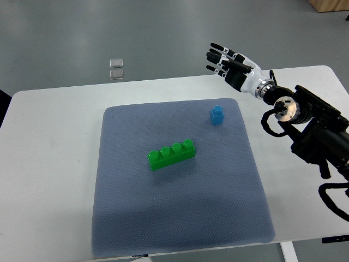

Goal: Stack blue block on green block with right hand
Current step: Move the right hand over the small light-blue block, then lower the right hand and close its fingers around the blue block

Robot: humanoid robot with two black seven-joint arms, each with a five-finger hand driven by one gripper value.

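Top view: right hand (229, 63) fingers spread, apart from blue block (217, 115).

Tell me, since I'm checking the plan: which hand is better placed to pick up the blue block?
The right hand. It hangs open above the table's far edge, just beyond the blue block, which sits on the mat's far right part. Only a bit of the left arm shows at the picture's left edge. The green block lies mid-mat.

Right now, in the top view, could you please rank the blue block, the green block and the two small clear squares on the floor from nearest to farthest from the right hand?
From the right hand:
1. Blue block, just below it on the mat.
2. Green block, mid-mat, lower left.
3. Clear squares, far left, on the floor beyond the table.
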